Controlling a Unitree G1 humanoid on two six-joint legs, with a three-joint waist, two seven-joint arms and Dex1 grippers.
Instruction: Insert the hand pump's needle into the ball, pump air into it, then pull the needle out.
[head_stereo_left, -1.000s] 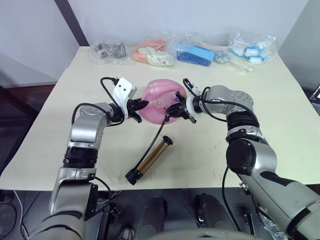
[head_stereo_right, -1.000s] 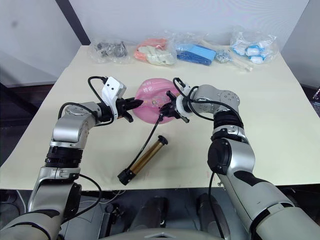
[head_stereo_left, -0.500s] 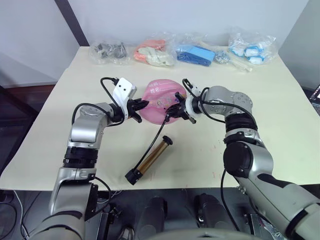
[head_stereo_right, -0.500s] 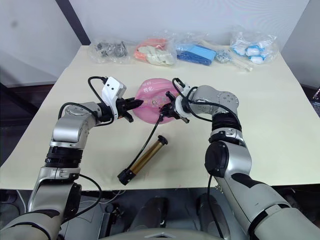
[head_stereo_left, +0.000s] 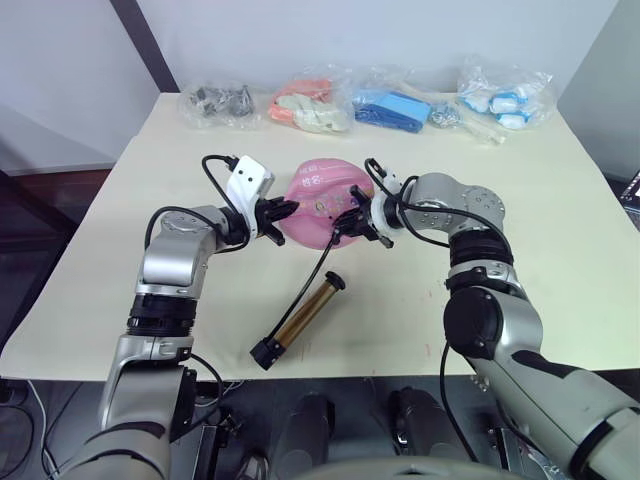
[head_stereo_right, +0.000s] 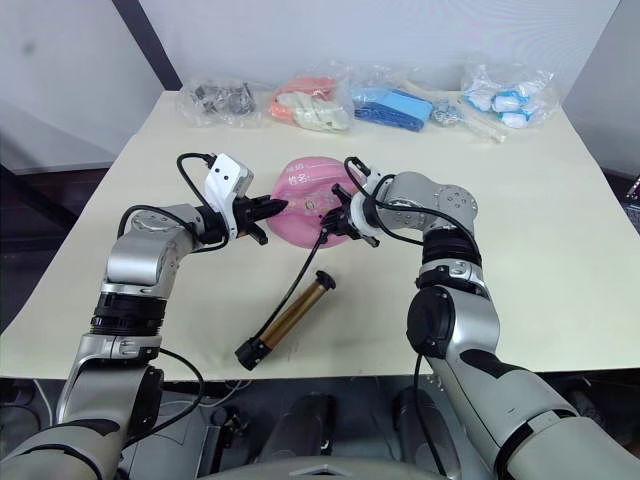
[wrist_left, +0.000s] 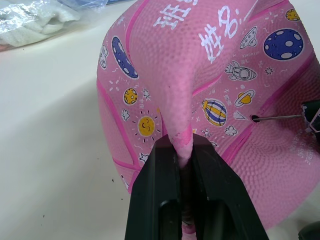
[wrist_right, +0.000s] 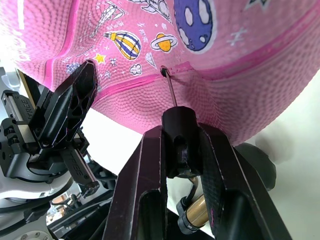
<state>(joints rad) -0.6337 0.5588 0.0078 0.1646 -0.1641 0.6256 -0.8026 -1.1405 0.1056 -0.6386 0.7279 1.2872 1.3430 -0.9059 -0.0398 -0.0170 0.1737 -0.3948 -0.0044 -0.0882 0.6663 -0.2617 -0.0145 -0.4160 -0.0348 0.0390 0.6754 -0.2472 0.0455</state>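
The pink ball hangs limp and half flat over the middle of the table. My left gripper is shut on a pinched fold of the ball at its left side. On the ball's right, my right gripper is shut on the black needle holder at the hose end. The needle has its tip in the ball's valve hole. The hand pump, a gold cylinder with black ends, lies on the table in front of the ball, with its thin black hose running up to my right gripper.
Several clear plastic bags lie along the table's far edge: grey parts, orange and white items, blue items, white and blue items. The table's front edge is just beyond the pump's near end.
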